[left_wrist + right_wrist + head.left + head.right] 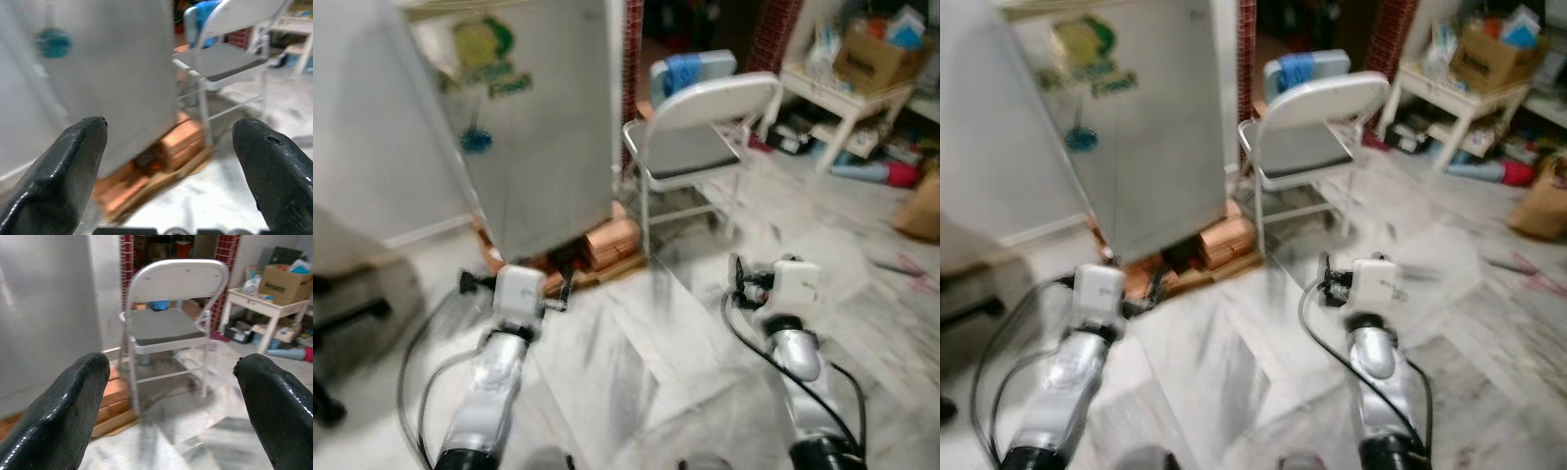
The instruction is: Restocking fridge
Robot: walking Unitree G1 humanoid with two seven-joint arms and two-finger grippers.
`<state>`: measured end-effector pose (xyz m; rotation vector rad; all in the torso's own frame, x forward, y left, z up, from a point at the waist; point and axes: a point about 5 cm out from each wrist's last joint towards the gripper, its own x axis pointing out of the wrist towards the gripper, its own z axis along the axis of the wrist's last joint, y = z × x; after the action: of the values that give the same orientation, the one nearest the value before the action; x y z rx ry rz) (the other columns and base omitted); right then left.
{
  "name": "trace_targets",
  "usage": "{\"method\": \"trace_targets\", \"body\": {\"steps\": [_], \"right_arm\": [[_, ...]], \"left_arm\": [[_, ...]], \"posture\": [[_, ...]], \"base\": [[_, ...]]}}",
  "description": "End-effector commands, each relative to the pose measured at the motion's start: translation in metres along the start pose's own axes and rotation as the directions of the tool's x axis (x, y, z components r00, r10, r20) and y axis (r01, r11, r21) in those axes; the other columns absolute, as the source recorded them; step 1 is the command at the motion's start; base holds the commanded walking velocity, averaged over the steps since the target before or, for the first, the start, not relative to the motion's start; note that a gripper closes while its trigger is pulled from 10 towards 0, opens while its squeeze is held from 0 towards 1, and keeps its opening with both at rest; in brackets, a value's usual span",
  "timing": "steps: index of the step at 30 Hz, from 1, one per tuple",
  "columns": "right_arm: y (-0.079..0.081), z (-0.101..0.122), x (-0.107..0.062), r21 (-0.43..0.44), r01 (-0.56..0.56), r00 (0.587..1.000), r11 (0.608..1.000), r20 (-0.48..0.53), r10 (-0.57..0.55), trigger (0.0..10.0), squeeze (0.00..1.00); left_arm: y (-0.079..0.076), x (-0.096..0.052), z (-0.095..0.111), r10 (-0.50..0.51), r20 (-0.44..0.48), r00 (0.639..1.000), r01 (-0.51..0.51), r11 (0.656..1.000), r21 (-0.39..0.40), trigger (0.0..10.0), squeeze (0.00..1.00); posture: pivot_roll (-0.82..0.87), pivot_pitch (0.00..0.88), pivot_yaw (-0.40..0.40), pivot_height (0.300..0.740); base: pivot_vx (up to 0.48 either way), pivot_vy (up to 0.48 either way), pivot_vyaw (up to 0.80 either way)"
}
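Standing in the upper left of the head view, the fridge (pixel 524 127) is the biggest thing here: a flat, dull-grey metal slab with its door closed, a green sticker and a small blue magnet on the front, and its base propped on reddish bricks (pixel 607 245) and wooden boards. Just beside it at upper centre is a folding chair (pixel 695 147), thin grey tubing with a smooth curved back and a flat padded seat, something blue behind it. At the upper right a white side table (pixel 847 98) carries a cardboard box (pixel 876 59) among loose clutter. The floor (pixel 636 362) is pale, glossy marble with grey veining.

Low in the frame both silver arms reach forward. The left gripper (pixel 171 147) has its rounded, shiny black fingers spread wide with nothing between them, aimed at the fridge's lower corner and the bricks. The right gripper (pixel 171 387) is likewise spread and empty, pointing at the chair.

The blur suggests the robot is walking, so the approach looks barely begun. Risks, as I judge them: the chair's legs stand near the path and could be clipped, the polished floor may be slippery, and nudging a fridge perched on bricks could rock it.
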<state>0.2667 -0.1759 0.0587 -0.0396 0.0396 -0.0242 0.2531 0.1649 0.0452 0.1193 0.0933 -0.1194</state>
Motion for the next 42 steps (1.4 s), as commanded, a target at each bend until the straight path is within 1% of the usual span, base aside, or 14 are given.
{"method": "trace_targets", "body": {"steps": [1,3,5,8,9,12,18,26,38,42], "right_arm": [[-0.009,0.003,0.001,-0.017,0.025,1.0,1.0,0.008,-0.025,10.0,0.0],[-0.008,0.004,0.003,-0.011,0.026,1.0,1.0,0.014,-0.026,10.0,0.0],[-0.005,0.009,0.007,-0.017,0.012,0.999,1.0,0.033,-0.011,10.0,0.0],[-0.005,0.01,0.008,-0.021,0.006,0.999,1.0,0.036,-0.005,10.0,0.0],[-0.005,0.01,0.009,-0.022,0.007,0.999,1.0,0.034,-0.006,10.0,0.0],[-0.008,0.01,0.01,-0.023,0.013,0.999,1.0,0.032,-0.012,10.0,0.0],[-0.008,0.009,0.009,-0.028,0.012,0.999,1.0,0.033,-0.011,10.0,0.0],[-0.008,0.011,0.011,-0.037,0.005,0.999,0.999,0.037,-0.003,10.0,0.0],[-0.007,0.011,0.012,-0.039,0.002,0.999,0.999,0.038,-0.001,10.0,0.0],[-0.006,0.011,0.013,-0.04,-0.004,0.999,0.999,0.037,0.006,10.0,0.0]], "left_arm": [[-0.008,0.002,0.007,-0.022,0.032,0.999,0.023,1.0,-0.013,10.0,0.0],[-0.005,0.002,0.007,-0.018,0.039,0.999,0.018,1.0,0.004,10.0,0.0],[-0.001,0.006,0.01,-0.009,0.041,0.999,0.01,1.0,-0.011,10.0,0.0],[-0.001,0.008,0.01,-0.006,0.037,0.999,0.007,1.0,-0.016,10.0,0.0],[0.0,0.008,0.008,0.004,0.017,1.0,-0.004,1.0,-0.007,10.0,0.0],[0.001,0.008,0.005,0.012,0.002,1.0,-0.012,1.0,-0.012,10.0,0.0],[0.0,0.006,0.003,0.018,-0.004,1.0,-0.018,1.0,-0.006,10.0,0.0],[-0.003,0.008,0.003,0.011,-0.001,1.0,-0.011,1.0,-0.011,10.0,0.0],[-0.004,0.008,0.001,0.013,-0.002,1.0,-0.013,1.0,-0.025,10.0,0.0],[-0.005,0.009,0.002,0.018,-0.001,1.0,-0.018,0.999,-0.033,10.0,0.0]], "posture": [[-0.04,0.0,0.029,0.74],[-0.04,0.0,0.031,0.74],[-0.04,0.0,0.032,0.74],[-0.04,0.0,0.033,0.74],[-0.04,0.0,0.032,0.74],[-0.04,0.0,0.031,0.74],[-0.04,0.0,0.029,0.74],[-0.04,0.0,0.024,0.74],[-0.04,0.0,0.022,0.74],[-0.03,0.0,0.011,0.74]], "base": [[0.0,0.446,0.0],[0.255,0.405,-0.47],[0.405,0.259,-0.24],[0.405,0.256,0.0],[0.405,0.255,0.0],[0.404,0.259,0.0],[0.383,0.288,0.0],[0.355,0.322,0.0],[0.299,0.373,-0.53],[0.131,0.413,0.0]]}}
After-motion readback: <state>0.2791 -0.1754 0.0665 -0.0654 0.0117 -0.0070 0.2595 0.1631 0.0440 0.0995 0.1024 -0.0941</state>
